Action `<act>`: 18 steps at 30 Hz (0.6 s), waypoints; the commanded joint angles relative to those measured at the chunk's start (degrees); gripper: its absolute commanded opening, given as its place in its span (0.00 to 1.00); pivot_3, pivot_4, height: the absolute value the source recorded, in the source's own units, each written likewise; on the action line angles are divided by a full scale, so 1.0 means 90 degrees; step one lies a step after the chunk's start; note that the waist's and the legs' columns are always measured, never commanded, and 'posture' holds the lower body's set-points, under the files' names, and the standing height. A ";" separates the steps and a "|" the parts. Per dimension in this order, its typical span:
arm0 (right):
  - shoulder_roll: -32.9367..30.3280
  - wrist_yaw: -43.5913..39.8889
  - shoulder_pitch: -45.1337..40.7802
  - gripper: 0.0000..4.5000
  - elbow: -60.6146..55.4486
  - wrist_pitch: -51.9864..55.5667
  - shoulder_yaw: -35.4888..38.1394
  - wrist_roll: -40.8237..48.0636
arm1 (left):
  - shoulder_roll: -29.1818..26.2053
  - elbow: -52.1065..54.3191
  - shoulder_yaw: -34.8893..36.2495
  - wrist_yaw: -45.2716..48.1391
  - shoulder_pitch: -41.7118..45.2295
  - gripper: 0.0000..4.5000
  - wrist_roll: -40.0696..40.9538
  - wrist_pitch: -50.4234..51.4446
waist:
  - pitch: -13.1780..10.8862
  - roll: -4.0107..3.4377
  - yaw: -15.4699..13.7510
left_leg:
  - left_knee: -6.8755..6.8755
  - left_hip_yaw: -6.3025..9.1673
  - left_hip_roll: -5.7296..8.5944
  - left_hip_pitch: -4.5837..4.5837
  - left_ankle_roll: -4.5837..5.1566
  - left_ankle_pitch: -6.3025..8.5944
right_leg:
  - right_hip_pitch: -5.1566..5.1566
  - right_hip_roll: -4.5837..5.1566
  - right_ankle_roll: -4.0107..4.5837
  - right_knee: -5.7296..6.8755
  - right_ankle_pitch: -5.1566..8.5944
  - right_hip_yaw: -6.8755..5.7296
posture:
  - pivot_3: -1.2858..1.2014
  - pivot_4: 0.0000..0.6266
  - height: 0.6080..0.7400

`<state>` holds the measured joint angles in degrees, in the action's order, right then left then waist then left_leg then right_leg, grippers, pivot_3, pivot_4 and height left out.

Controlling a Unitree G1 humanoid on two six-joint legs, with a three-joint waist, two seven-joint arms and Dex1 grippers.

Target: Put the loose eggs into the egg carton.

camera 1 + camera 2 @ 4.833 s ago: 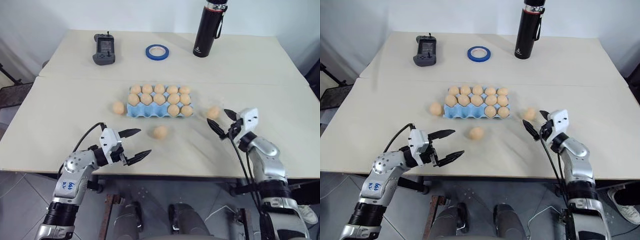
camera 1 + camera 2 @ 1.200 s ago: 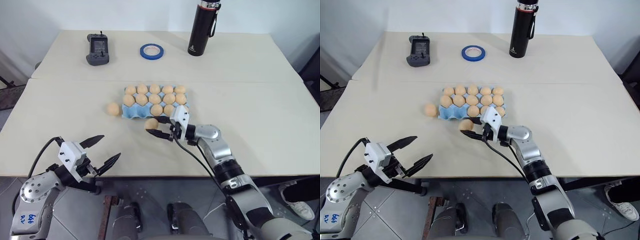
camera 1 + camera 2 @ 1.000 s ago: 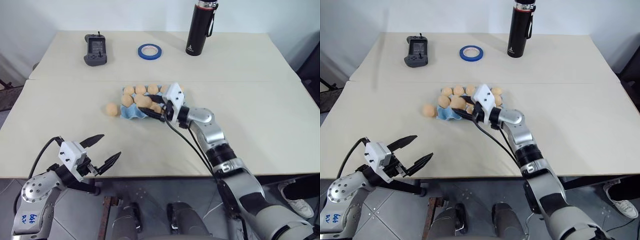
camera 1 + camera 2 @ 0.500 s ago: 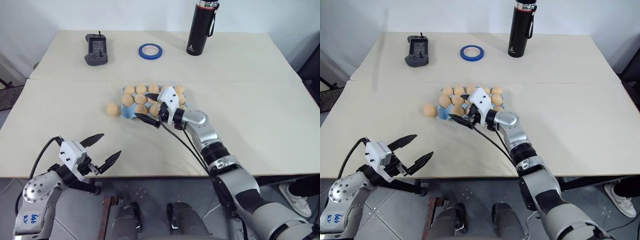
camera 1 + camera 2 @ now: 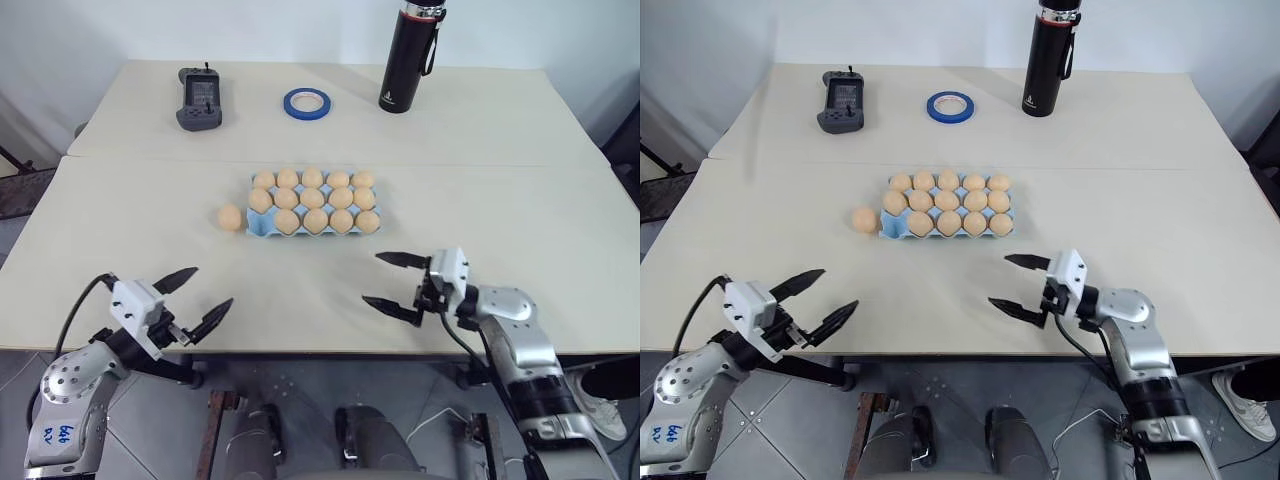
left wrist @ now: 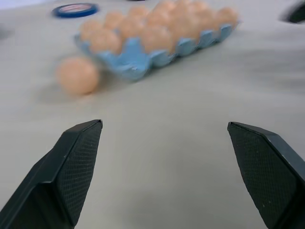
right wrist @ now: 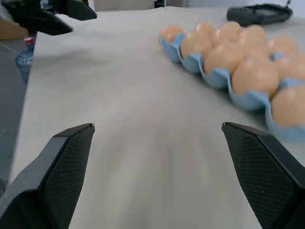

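One loose egg (image 5: 230,217) sits on the table just left of the egg carton (image 5: 262,227), far from both grippers. The left gripper (image 5: 192,296) is nearer to it than the right gripper (image 5: 384,280), and both have wide open, empty jaws. The carton looks nearly full, but I can see a free cup at its front left corner.

Beige table (image 5: 560,230), seam across it. Mid-surface: nearly full egg carton (image 5: 312,203), loose egg (image 5: 230,217) beside it. Far edge: handheld controller (image 5: 199,97), blue tape ring (image 5: 307,103), black flask (image 5: 410,58).
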<state>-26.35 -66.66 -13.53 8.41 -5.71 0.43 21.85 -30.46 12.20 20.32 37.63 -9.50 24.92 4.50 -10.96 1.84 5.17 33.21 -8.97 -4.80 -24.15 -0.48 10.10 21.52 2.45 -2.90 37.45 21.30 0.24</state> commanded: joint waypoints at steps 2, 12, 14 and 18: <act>0.0006 0.0070 0.0312 1.00 -0.0631 -0.0213 0.0252 0.0334 | 0.0106 -0.0100 0.0449 -0.0354 0.0009 1.00 0.0180 0.0106 | 0.0000 0.0000 -0.0014 | 0.0002 0.0000 0.0000 -0.0001 0.0000 0.0000 | -0.0001 0.0000 -0.0001 0.0000 0.0000 0.0000 | 0.52 0.24 1.00; 0.0408 0.0599 0.0442 1.00 -0.1256 -0.0131 0.0072 0.0433 | 0.0297 -0.0919 -0.0077 -0.0864 0.1217 1.00 -0.0192 0.0440 | 0.0001 0.0004 -0.0089 | 0.0010 0.0007 0.0004 -0.0002 0.0000 0.0000 | -0.0007 0.0003 -0.0004 0.0001 -0.0002 -0.0009 | 0.52 0.24 1.00; 0.0392 0.0616 0.0429 1.00 -0.1236 -0.0110 0.0063 0.0419 | 0.0294 -0.1352 -0.0211 -0.0917 0.1749 1.00 -0.0308 0.0439 | 0.0002 0.0005 -0.0113 | 0.0011 0.0008 0.0005 -0.0003 0.0000 -0.0001 | -0.0008 0.0004 -0.0005 0.0001 -0.0003 -0.0010 | 0.52 0.24 1.00; 0.0327 0.0608 0.0379 1.00 -0.1164 -0.0090 0.0072 0.0393 | 0.0454 -0.2555 -0.0530 -0.1032 0.3141 1.00 -0.0592 0.0247 | 0.0002 0.0007 -0.0195 | 0.0016 0.0007 0.0007 -0.0006 0.0004 -0.0003 | -0.0006 0.0001 -0.0010 0.0005 -0.0006 -0.0011 | 0.52 0.24 1.00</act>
<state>-22.77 -61.42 -9.83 -0.85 -6.23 0.34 24.68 -26.71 -8.09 16.59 28.60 16.10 20.94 8.43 -10.94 1.91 3.42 33.36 -8.92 -4.74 -24.20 -0.44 10.06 21.46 2.45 -3.00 37.49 21.24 0.16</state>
